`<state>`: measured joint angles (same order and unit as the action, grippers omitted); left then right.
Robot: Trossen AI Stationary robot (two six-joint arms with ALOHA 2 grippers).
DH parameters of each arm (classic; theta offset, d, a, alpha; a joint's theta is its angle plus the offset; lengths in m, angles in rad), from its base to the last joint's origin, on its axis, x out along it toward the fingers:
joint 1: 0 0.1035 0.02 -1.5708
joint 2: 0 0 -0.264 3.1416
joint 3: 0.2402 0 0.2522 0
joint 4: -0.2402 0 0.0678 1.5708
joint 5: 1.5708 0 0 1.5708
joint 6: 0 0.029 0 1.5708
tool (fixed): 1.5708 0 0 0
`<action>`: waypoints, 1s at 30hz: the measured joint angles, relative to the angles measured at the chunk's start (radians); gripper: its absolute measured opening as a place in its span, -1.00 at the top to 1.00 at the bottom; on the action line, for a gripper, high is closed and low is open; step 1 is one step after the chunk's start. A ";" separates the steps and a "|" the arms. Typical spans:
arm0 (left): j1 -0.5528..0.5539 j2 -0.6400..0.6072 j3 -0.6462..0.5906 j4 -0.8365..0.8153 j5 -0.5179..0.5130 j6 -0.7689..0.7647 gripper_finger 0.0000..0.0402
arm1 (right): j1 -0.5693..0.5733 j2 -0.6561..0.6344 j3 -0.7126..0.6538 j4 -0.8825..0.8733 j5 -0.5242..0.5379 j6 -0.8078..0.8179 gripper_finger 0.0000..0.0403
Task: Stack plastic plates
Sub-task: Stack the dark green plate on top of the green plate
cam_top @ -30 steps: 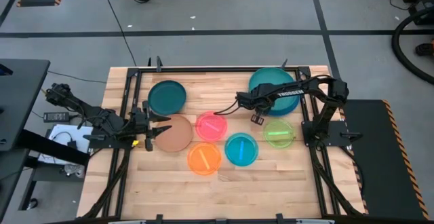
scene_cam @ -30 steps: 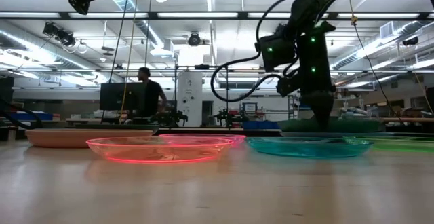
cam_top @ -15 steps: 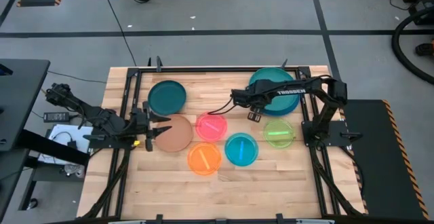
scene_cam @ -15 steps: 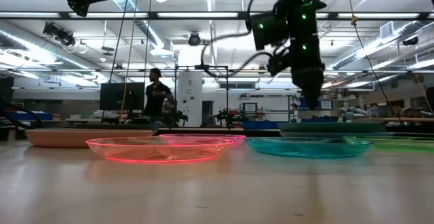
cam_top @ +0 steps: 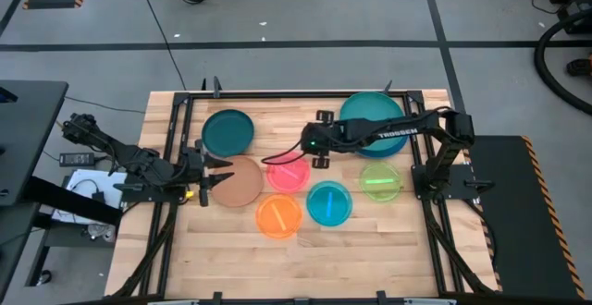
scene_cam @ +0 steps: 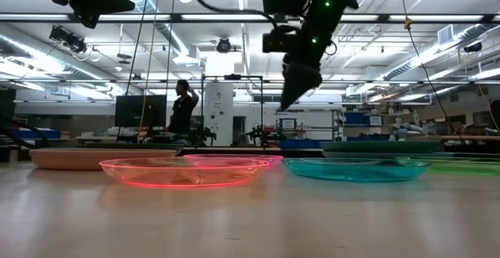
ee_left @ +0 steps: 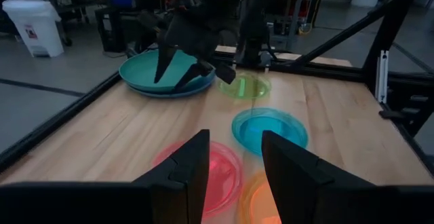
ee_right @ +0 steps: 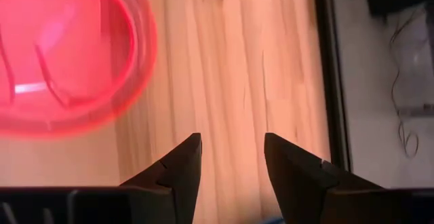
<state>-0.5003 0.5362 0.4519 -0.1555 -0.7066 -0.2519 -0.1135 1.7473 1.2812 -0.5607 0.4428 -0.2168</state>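
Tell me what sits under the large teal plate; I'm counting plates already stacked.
A blue plate lies under the large teal plate; only its rim edge shows. Whether anything lies beneath that is covered.

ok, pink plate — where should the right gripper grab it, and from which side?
Judgement call: take the pink plate by its raised rim, on the far edge facing the bare wood. It lies flat and shallow, so only the rim offers a pinch. The right gripper, open, hovers there; orange and brown plates crowd its other sides.
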 joint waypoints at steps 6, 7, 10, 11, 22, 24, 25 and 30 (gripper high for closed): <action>0.000 -0.002 0.020 -0.054 0.001 -0.050 0.29 | 0.014 0.001 0.000 0.130 -0.096 -0.024 0.18; 0.000 -0.001 0.037 -0.088 0.001 -0.072 0.29 | 0.014 0.001 0.000 0.142 -0.103 -0.025 0.18; 0.000 0.008 0.085 -0.161 0.000 -0.135 0.29 | 0.016 0.001 0.000 0.163 -0.104 -0.026 0.18; 0.000 0.007 0.089 -0.164 0.000 -0.142 0.29 | 0.015 0.001 0.000 0.169 -0.104 -0.026 0.18; 0.058 0.007 0.102 -0.206 0.001 -0.128 0.29 | 0.015 0.006 0.000 0.294 -0.151 -0.023 0.18; 0.073 0.007 0.128 -0.242 0.002 -0.126 0.29 | 0.015 0.038 0.030 0.303 -0.157 -0.026 0.18; 0.078 0.007 0.139 -0.250 0.004 -0.126 0.29 | 0.015 0.061 0.053 0.285 -0.159 -0.031 0.18; 0.076 0.004 0.174 -0.320 0.013 -0.107 0.29 | 0.016 0.204 0.216 0.276 -0.180 -0.106 0.18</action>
<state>-0.4247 0.5399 0.6256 -0.4750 -0.6937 -0.3592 -0.0978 1.9515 1.4971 -0.2851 0.2628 -0.3224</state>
